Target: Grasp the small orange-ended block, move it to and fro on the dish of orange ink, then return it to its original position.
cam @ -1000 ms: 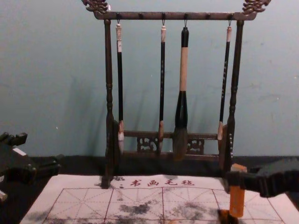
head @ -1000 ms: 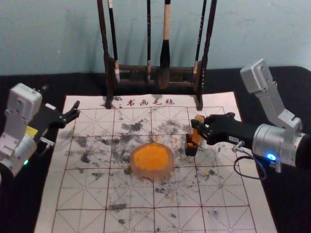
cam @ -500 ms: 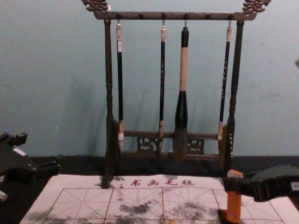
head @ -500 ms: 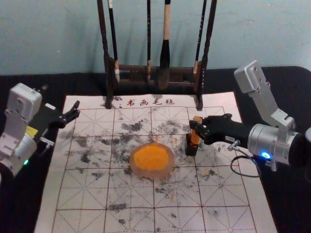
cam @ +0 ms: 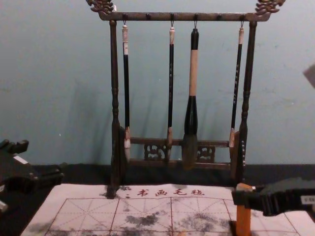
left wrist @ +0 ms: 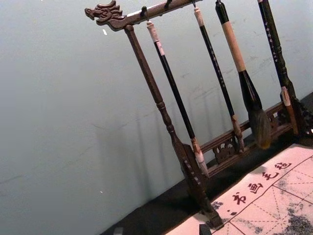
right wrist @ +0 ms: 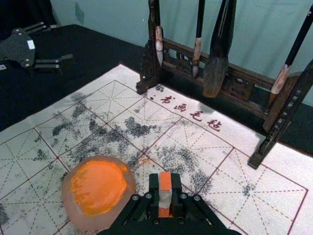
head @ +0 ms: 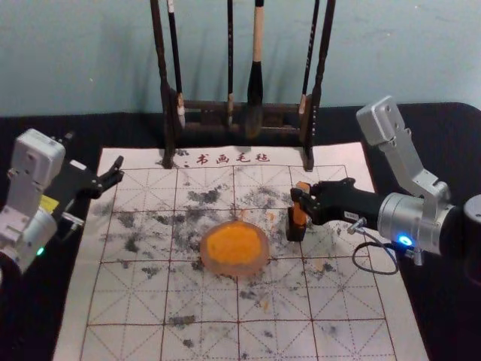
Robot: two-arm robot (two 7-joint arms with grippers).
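I had the R gripper [head: 301,198] clamped on the block [cam: 243,223], upright at the small dark box [head: 296,232] right of centre, inking in the mid-frame dish [head: 234,271] prob. done, seating & release left; L gripper [head: 119,170] parked upper left, fingers apart.

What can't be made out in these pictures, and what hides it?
Lower end of the block, held by the right gripper: hidden at the black holder in the head view, cut off by the chest view's bottom edge.
Top of the brush rack: cut off by the head view's top edge.
Most of the left gripper: below the left wrist view's edge.
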